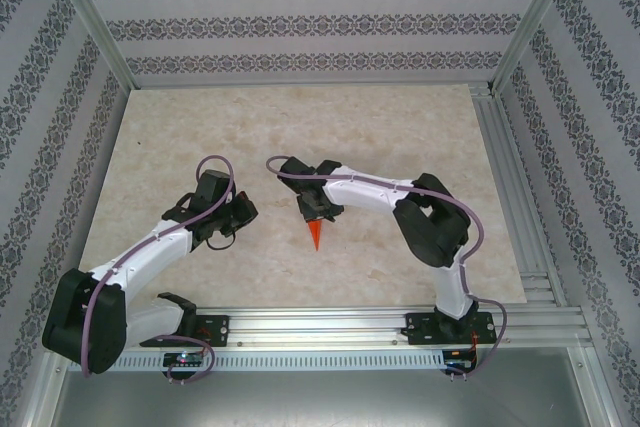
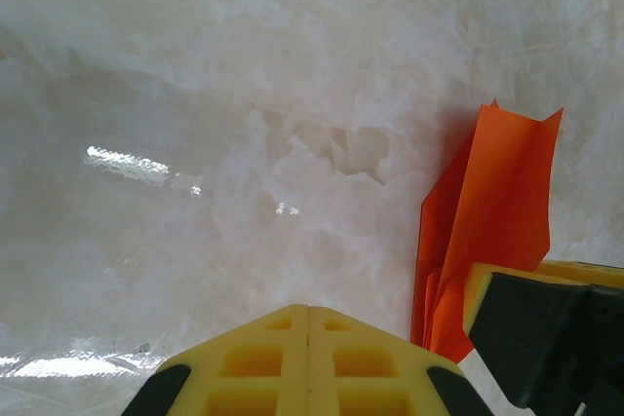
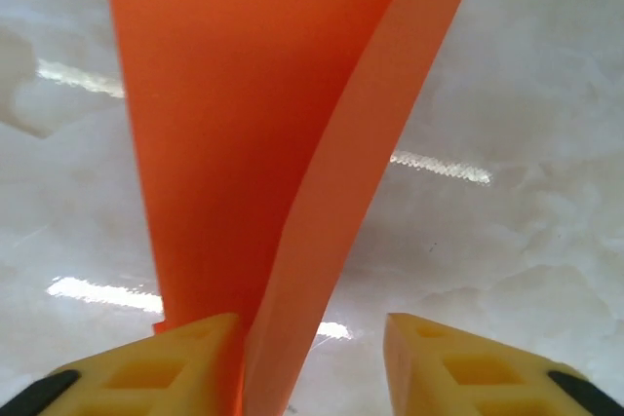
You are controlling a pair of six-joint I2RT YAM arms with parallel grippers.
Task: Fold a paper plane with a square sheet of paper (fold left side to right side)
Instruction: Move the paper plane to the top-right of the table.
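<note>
The top camera looks steeply down from above and behind the arm bases, covering the whole counter (image 1: 200,137). Both wrist cameras sit low over the counter, peering past the left fingers (image 2: 263,377) and the right fingers (image 3: 146,372). Both catch the orange paper (image 2: 492,211), the right one from far nearer.

Count: one paper plane (image 1: 315,235), two arms, one counter (image 1: 200,127).
Just one orange folded piece, slightly toward 6 o'clock from the counter's middle. Two white-and-black arms: left arm (image 1: 150,247) at 8 o'clock, right arm (image 1: 380,192) at 4 o'clock. Two pairs of yellow-padded jaws, one per arm. Two purple cables (image 1: 215,159), one along each arm. One metal rail (image 1: 320,325) at 6 o'clock.
</note>
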